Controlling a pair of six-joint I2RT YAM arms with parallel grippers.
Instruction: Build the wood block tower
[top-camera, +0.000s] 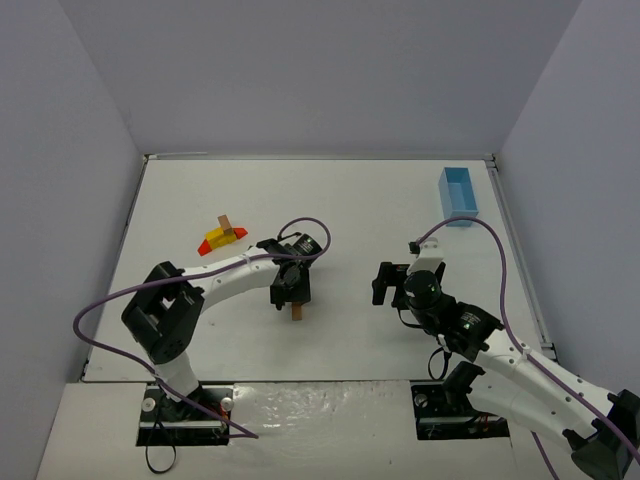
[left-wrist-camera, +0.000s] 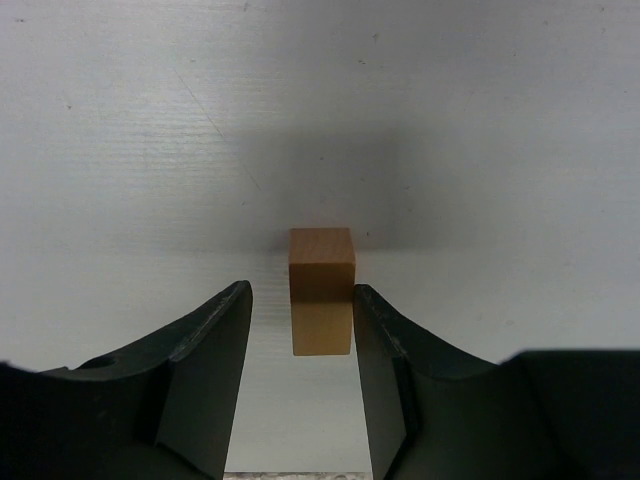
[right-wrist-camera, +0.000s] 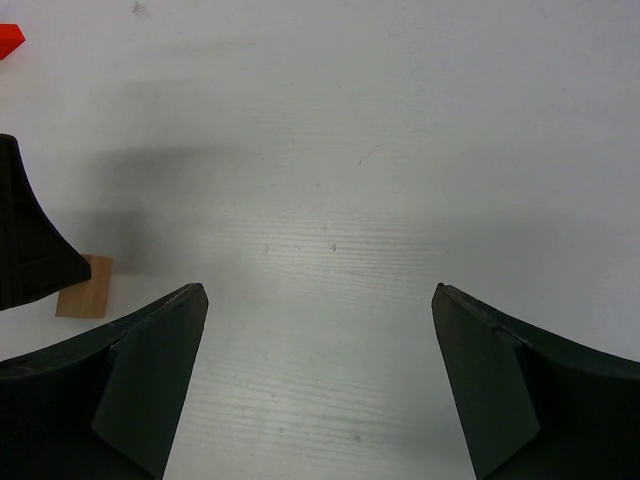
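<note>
A tan wood block (left-wrist-camera: 321, 290) stands alone on the white table, also seen in the top view (top-camera: 296, 313) and at the left edge of the right wrist view (right-wrist-camera: 85, 300). My left gripper (left-wrist-camera: 302, 288) (top-camera: 293, 299) is open around it: the right finger is close against the block, and a gap shows on the left side. The wood block tower (top-camera: 222, 238) stands to the far left, a yellow piece with red wedges and a tan block on top. One red wedge (right-wrist-camera: 9, 40) shows in the right wrist view. My right gripper (right-wrist-camera: 318, 290) (top-camera: 389, 283) is wide open and holds nothing.
A light-blue box (top-camera: 459, 192) stands at the far right by the table edge. Grey walls enclose the table on three sides. Purple cables loop over both arms. The left arm's dark finger (right-wrist-camera: 30, 240) reaches into the right wrist view.
</note>
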